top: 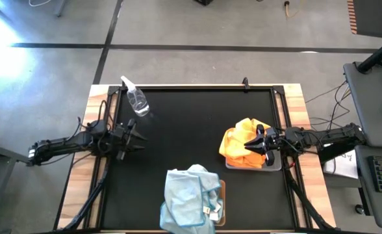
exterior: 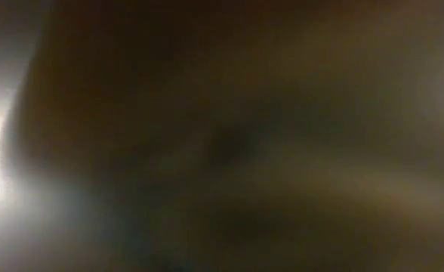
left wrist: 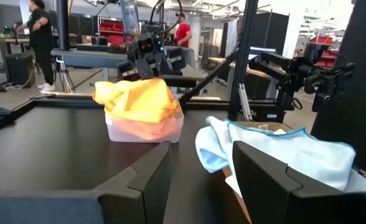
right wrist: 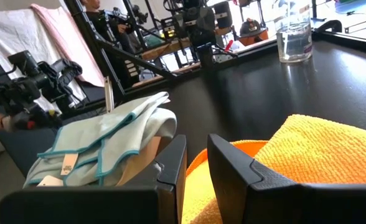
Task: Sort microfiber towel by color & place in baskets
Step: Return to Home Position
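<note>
Orange towels (top: 240, 140) (left wrist: 136, 99) (right wrist: 320, 149) are heaped in the light grey basket (top: 272, 166) (left wrist: 145, 130) at the table's right. Pale blue towels (top: 188, 195) (left wrist: 282, 149) (right wrist: 102, 146), with white tags, are piled on the tan basket (top: 222, 195) (right wrist: 142, 158) at the near edge and hang over its rim. My right gripper (top: 248, 144) (right wrist: 197, 168) is just over the orange heap, its fingers a little apart. My left gripper (top: 138, 138) (left wrist: 201, 168) is partly open and well above the bare mat at the table's left. The low view shows only a dark blur. My right gripper comes level from the table's right at the top of the orange heap (right wrist: 198, 183), which shows in the gap between its fingers. I cannot tell whether the fingers touch the cloth.
A clear plastic spray bottle (top: 136, 99) (right wrist: 293, 37) stands on the mat at the far left. The black mat's middle (top: 191, 130) is bare. People stand in the room beyond the table in the left wrist view.
</note>
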